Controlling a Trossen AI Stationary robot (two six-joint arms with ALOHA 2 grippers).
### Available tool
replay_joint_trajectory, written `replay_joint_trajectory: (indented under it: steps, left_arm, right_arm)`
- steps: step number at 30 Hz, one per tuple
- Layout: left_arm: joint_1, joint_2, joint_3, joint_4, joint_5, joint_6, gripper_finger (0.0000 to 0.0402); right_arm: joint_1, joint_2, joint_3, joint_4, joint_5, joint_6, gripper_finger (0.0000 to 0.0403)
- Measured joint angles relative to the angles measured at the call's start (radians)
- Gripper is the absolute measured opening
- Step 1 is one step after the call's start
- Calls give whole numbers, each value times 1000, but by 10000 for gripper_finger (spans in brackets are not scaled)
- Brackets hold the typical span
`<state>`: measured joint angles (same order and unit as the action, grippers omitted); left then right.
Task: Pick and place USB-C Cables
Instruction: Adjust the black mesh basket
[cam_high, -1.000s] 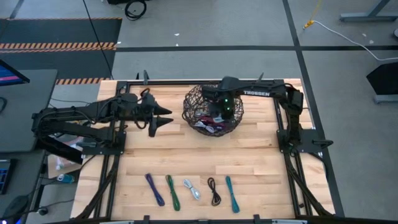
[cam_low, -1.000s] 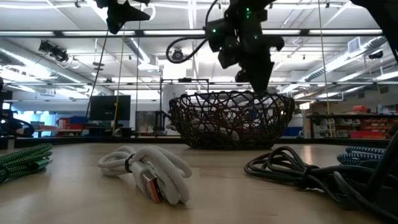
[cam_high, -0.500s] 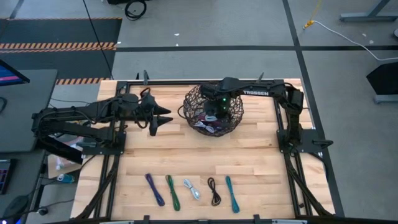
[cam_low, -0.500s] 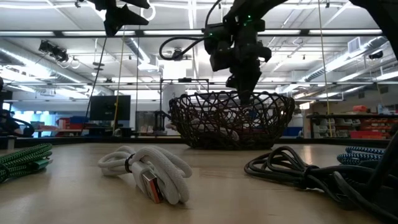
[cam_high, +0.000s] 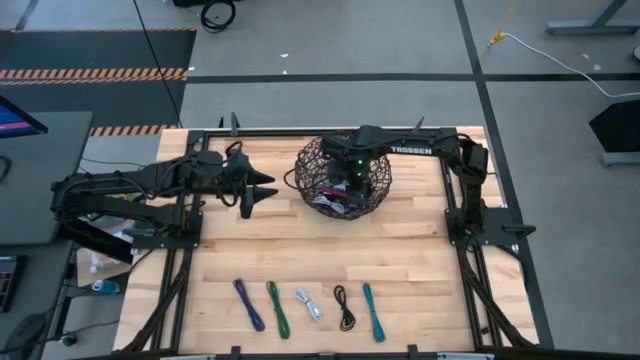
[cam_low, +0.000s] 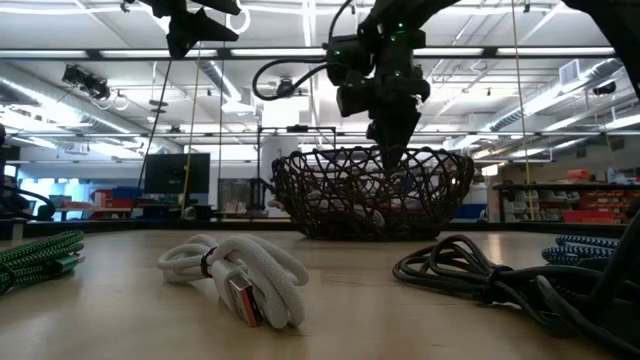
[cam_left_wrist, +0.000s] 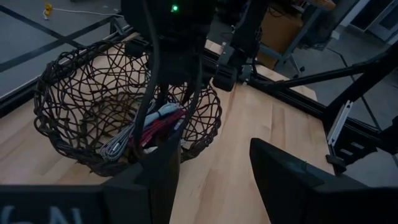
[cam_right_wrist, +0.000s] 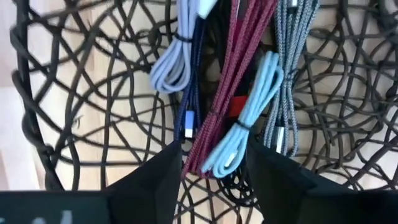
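Basket: dark woven wire basket (cam_high: 343, 177) standing at the far middle of the pale wooden table (cam_high: 420, 260), holding a heap of folded USB-C cables (cam_right_wrist: 233, 93).
Row on table: five cable bundles laid side by side near the front edge; from left, purple bundle (cam_high: 248, 303), green bundle (cam_high: 277, 306), silvery white bundle (cam_high: 308, 303), black bundle (cam_high: 345, 306), teal bundle (cam_high: 373, 310).
Right gripper: right gripper (cam_right_wrist: 211, 165) is inside the basket mouth, pointing down, fingers parted with nothing between them; the wrist view shows the gap sitting just over the magenta braided cable (cam_right_wrist: 230, 81) and the light blue cable (cam_right_wrist: 245, 121).
Left gripper: left gripper (cam_high: 262, 194) waits left of the basket, above the table, fingers apart and empty.
Step in hand: by my reading, choosing and reaching for one bundle in the basket; nothing is gripped yet.
Doing it well: centre the finger gap on a single bundle, since magenta and light blue lie touching and a grey braided cable (cam_right_wrist: 292, 74) lies just beside them; closing across two would lift both.
Approach: descend straight, keeping the fingertips clear of the wire lattice so they do not snag or tip the basket.
Grip spot: take the bundle near its tied middle, where the strands hold together, not at a loose looped end.
Placement: open space lies on the table beside the teal bundle, at the right end of the row.
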<state>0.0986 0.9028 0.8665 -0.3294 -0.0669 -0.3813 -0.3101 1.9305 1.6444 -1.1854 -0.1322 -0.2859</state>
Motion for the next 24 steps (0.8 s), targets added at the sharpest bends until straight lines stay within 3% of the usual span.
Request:
replay_joint_trajectory:
  steps: [12, 24]
  left_arm:
    - [0, 0, 0, -1, 0, 0, 201]
    - [0, 0, 0, -4, 5, -27, 201]
  right_arm:
    - [15, 0, 133, 0, 0, 48, 187]
    - [-30, 0, 424, -121, 59, 156, 187]
